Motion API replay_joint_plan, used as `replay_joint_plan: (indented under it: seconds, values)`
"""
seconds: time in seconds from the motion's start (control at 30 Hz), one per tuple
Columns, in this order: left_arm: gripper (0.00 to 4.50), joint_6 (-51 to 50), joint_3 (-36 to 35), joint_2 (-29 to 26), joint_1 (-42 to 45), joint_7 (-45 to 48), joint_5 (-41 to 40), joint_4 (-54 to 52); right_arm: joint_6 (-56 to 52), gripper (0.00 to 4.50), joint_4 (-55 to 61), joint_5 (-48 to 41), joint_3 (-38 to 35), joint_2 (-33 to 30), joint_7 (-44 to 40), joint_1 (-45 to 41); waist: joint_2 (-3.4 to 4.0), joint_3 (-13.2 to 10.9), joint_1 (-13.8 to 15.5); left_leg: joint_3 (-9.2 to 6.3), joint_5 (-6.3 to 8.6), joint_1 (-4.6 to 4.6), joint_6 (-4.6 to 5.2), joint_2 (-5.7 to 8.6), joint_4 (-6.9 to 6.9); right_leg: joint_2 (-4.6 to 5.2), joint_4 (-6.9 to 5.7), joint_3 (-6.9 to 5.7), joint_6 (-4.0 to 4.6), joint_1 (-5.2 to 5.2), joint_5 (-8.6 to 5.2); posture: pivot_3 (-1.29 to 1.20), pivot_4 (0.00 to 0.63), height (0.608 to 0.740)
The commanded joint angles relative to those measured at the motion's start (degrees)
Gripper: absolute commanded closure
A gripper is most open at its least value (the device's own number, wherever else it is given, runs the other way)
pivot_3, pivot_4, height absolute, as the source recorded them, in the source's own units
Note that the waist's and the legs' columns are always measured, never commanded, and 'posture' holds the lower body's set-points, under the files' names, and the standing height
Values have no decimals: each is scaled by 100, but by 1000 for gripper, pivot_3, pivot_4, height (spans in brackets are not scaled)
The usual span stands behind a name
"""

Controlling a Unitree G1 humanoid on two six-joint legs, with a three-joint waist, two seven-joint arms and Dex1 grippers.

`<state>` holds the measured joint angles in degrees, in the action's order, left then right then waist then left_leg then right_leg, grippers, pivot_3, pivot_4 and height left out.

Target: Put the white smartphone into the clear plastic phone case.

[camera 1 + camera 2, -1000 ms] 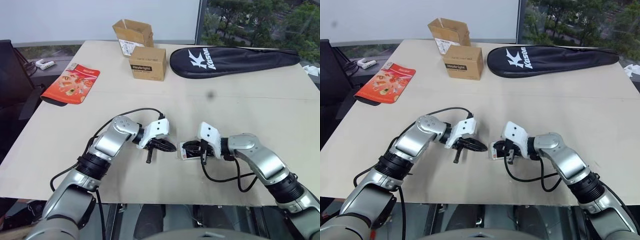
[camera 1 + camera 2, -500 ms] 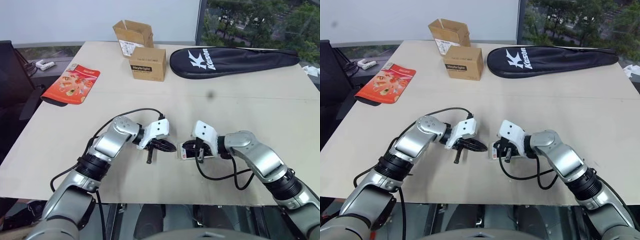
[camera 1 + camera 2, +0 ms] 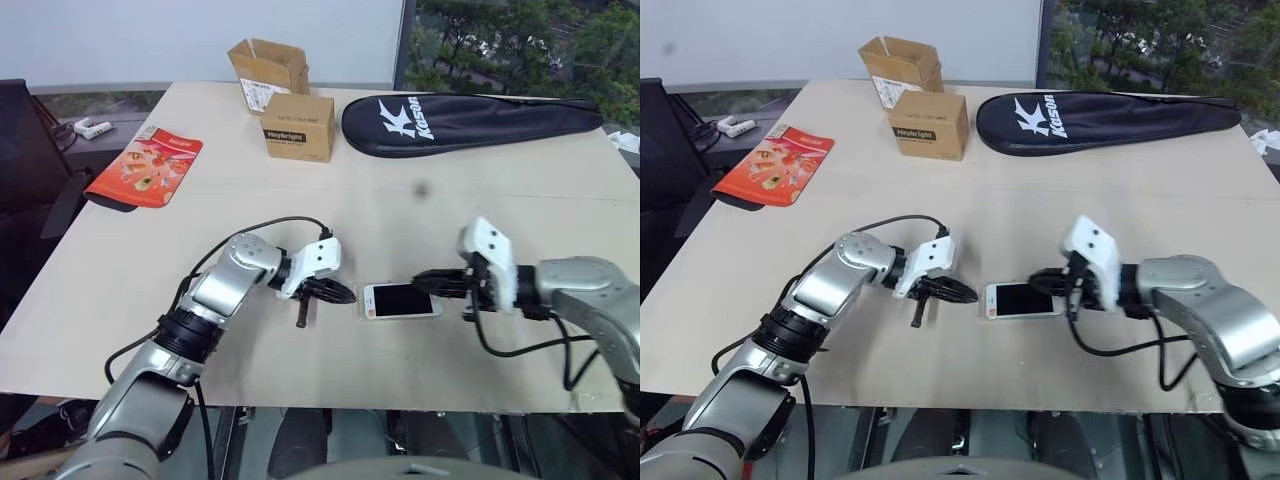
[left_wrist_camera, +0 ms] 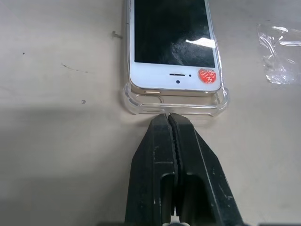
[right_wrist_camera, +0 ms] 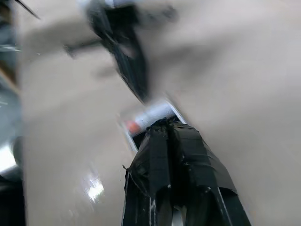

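Beige table (image 3: 560, 230) beside window (image 3: 520, 40) overlooking trees.

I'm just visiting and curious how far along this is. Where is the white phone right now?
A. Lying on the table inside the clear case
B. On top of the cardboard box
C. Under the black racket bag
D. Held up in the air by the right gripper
A: the white phone lies flat on the table, with the clear case rimming its end; neither shut gripper holds it.
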<state>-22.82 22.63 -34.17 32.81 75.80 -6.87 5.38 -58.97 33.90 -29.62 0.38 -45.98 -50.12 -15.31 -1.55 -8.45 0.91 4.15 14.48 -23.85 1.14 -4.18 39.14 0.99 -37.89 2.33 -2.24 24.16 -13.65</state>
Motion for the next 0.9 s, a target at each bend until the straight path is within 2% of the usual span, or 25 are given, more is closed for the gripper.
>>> replay_joint_plan:
  seconds: [0.03, 0.13, 0.53, 0.73, 0.9]
  values:
    - [4500, 91, 2, 87, 13, -48, -1, -29, 464, 4409, -223, 340, -82, -613, -138, 402, 0, 0, -11, 1, 0, 1, 1, 0, 0, -1, -1, 2, 0, 0, 0, 0, 150, 732]
    - [4500, 126, 5, 118, 20, -48, 10, 2, 816, 4409, -358, 705, 278, -1008, -176, 554, 1, 0, -32, -1, 1, 2, 2, 0, -1, -3, -2, 2, -1, 1, 0, 0, 150, 732]
    - [4500, 89, 42, 244, 14, -104, -4, -69, 888, 4409, -69, 1288, 1661, -833, -170, -234, 1, -2, -102, -1, 2, 3, 3, -2, -1, -5, -1, 5, -2, 2, -1, 0, 150, 732]
    - [4500, 97, 71, 286, -3, -124, -5, -62, 616, 4409, 166, 1244, 1888, -746, -206, -425, 1, -2, -114, -1, 2, 4, 3, -2, -1, -5, -2, 4, -1, 2, -1, 0, 150, 732]
    - [4500, 137, 51, 266, 17, -103, 3, -7, 602, 4409, 129, 1282, 1701, -887, -184, -276, 2, -2, -126, -2, 2, 5, 3, -2, -1, -5, -4, 4, -1, 2, -1, 0, 150, 732]
